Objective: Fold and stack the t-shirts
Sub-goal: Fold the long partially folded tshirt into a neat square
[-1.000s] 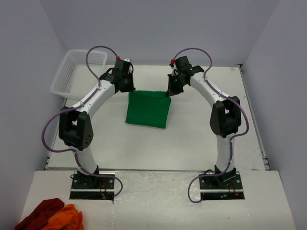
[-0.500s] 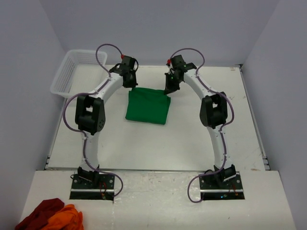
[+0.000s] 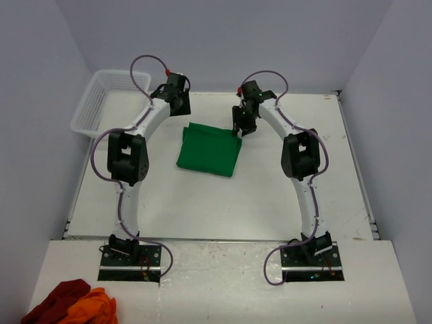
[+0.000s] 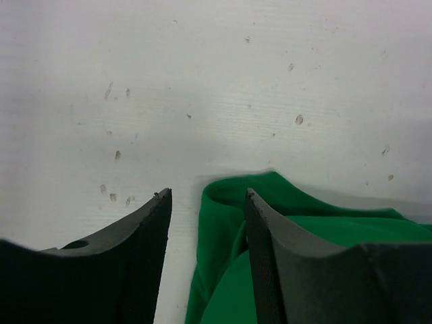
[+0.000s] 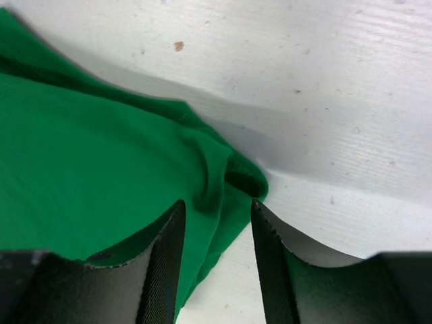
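A green t-shirt [image 3: 209, 150] lies folded into a rectangle on the white table [image 3: 283, 196], a little behind its middle. My left gripper [image 3: 182, 110] hangs just above the shirt's far left corner. In the left wrist view the left gripper [image 4: 208, 196] is open, with the rolled green corner [image 4: 229, 202] loose between the dark fingers [image 4: 138, 250]. My right gripper [image 3: 240, 128] stands over the far right corner. In the right wrist view the right gripper [image 5: 217, 206] is open too, and the shirt's bunched corner [image 5: 223, 179] lies slack between its jaws.
A white mesh basket [image 3: 101, 101] stands at the table's far left corner. Red and orange garments [image 3: 71, 304] lie in a heap on the near ledge, left of the left arm's base. Grey walls close in the table on three sides.
Both grippers were shut on the shirt's far corners and now stand open, the corners released. The left gripper has drawn back toward the far edge, and both arms reach out farther.
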